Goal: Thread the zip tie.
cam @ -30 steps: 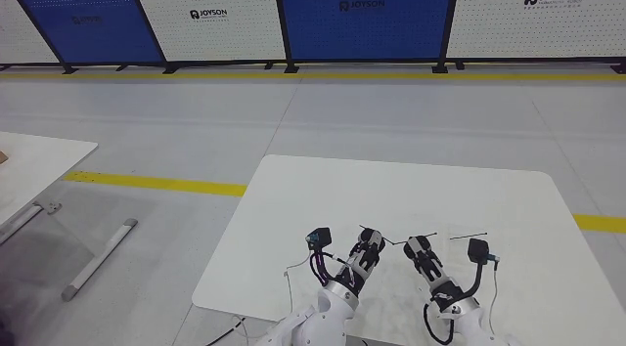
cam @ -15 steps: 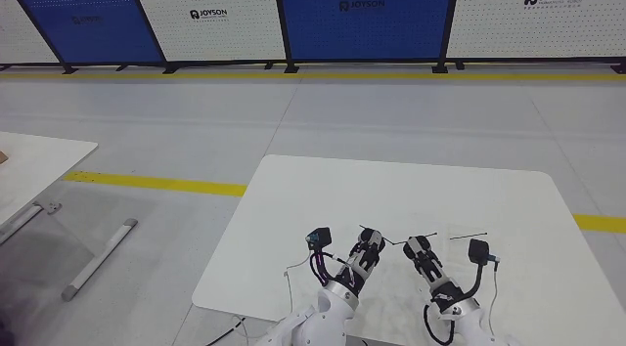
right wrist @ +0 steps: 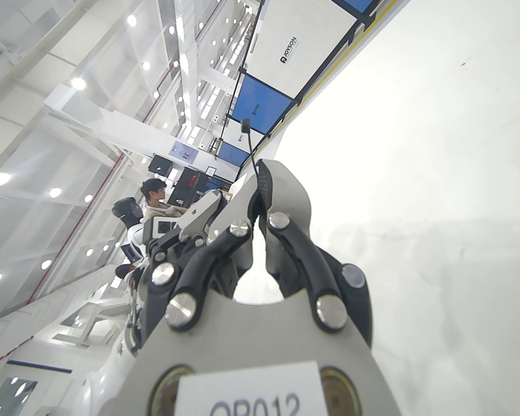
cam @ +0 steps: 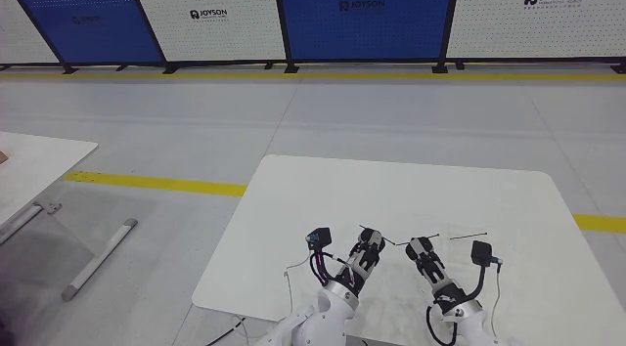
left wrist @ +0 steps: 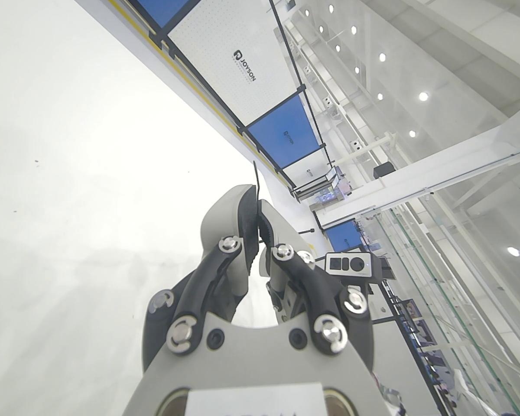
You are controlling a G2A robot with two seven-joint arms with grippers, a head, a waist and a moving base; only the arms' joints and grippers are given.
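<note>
Little changes over the last second. In the top view the right pincer (cam: 421, 245) slips a touch back toward the robot and outward, its wrist camera going with it. The left pincer (cam: 370, 240) keeps its place.

Both pincers are pressed together on the zip tie. The left one pinches the plain tail (left wrist: 255, 177), which pokes out a short way past its fingertips. The right one pinches the strip just behind the head (right wrist: 245, 124), which stands free on a short stalk beyond its tips. Both are held low over the white bench (cam: 391, 190), near its middle, pointing away from the robot.

From above, the two dark ends slant toward each other and seem to nearly meet between the pincers. The lines are too thin there to say whether they touch, or whether the tail has entered the head. Neither wrist view shows the tail in the slot, so I judge the threading not yet done.

The small shift reads as a fine alignment of the head against the tail, not a feed. The tail's tip probably needs to line up squarely with the slot before any push. Both ends are thin and look flexible, so a skewed approach could bend the tail aside.
</note>
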